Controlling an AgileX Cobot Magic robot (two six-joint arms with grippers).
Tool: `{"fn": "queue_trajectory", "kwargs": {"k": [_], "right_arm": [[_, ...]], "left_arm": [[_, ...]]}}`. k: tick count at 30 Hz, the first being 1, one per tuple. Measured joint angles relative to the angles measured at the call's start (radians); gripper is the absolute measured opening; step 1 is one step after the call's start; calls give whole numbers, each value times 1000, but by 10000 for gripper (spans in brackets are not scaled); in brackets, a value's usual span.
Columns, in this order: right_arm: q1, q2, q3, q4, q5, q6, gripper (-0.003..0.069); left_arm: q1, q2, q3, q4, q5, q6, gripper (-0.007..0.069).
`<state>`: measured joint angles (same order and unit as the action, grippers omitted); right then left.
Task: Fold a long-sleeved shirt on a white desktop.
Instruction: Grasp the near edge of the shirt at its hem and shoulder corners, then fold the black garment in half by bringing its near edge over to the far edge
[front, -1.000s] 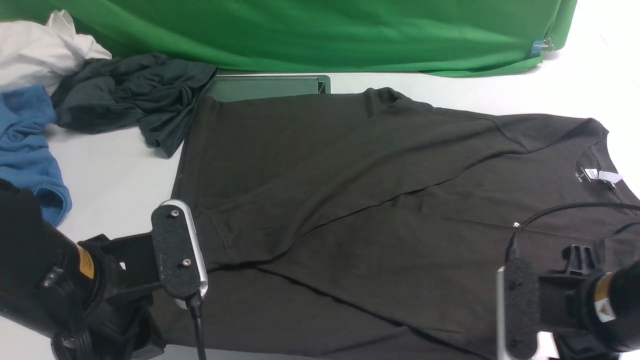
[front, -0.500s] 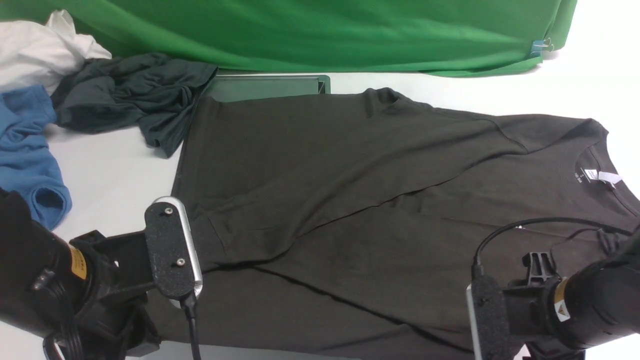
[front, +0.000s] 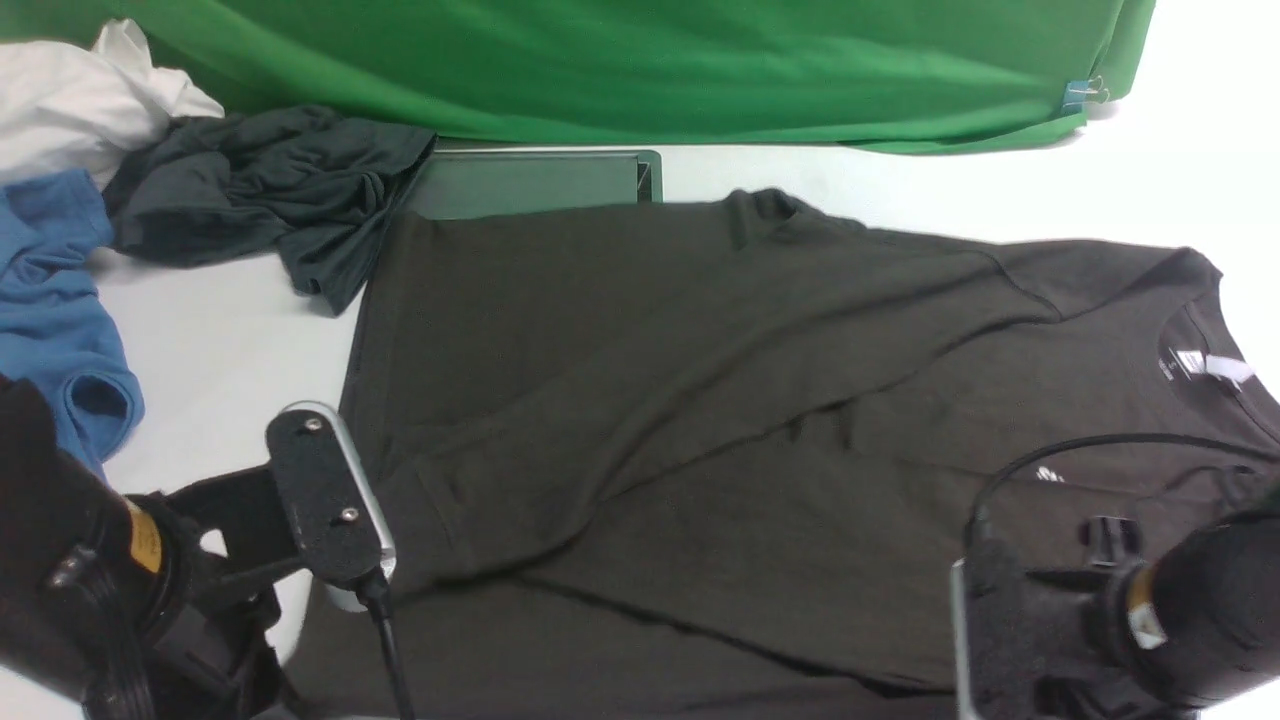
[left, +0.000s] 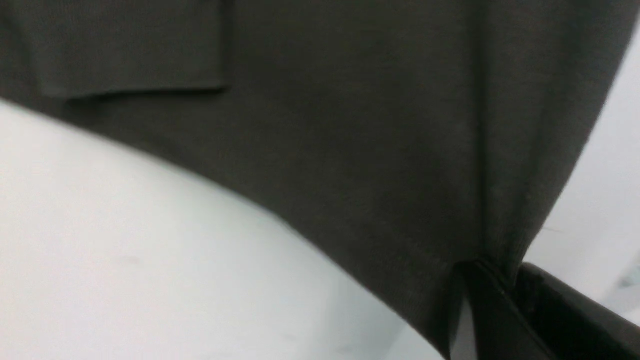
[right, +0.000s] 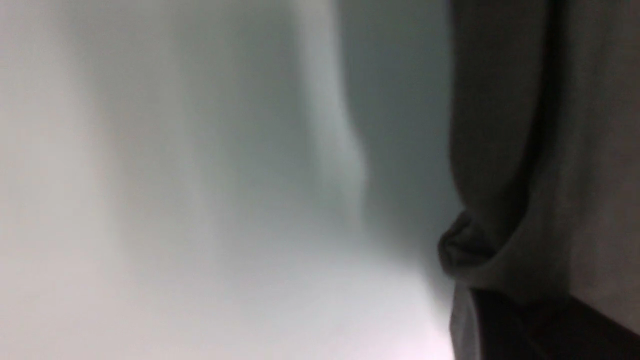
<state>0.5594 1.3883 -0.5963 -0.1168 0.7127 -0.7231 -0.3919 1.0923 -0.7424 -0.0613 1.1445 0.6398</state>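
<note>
Long-sleeved shirt spread flat on table, just in front of green backdrop, one sleeve laid diagonally across body. Long axis runs parallel to backdrop: collar toward robot's right, hem toward left. Soft light knit, likely limp; will sag unless lifted at both ends. Left tool clamped on hem edge; right tool pinched tight on bunched cloth.

Front view overlooks desktop, facing forward; wrist views hug shirt edges.
</note>
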Motion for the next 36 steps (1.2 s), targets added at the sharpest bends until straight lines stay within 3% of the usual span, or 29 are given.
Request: {"fn": "queue_trajectory", "kwargs": {"k": [4,9,15,21,27,36], "right_arm": [[0,-92,-12,5,52,64,37],[-42,-78,-105,5,26,95,37],[-170,98,-297,8,-3,77,37],[-215,287,-498,16,-8,61,37],[-242,410,-693,17,15,56,37],[-275,559,-978,18,42,28,37]], "left_arm": [[0,-28,0,22,-53,-81,31],[29,-9,-45,124,-190,-269,31],[145,123,-139,108,-335,-250,31],[255,293,-220,82,-479,-275,31],[277,437,-325,87,-492,-275,31],[277,563,-449,222,-500,-324,31]]}}
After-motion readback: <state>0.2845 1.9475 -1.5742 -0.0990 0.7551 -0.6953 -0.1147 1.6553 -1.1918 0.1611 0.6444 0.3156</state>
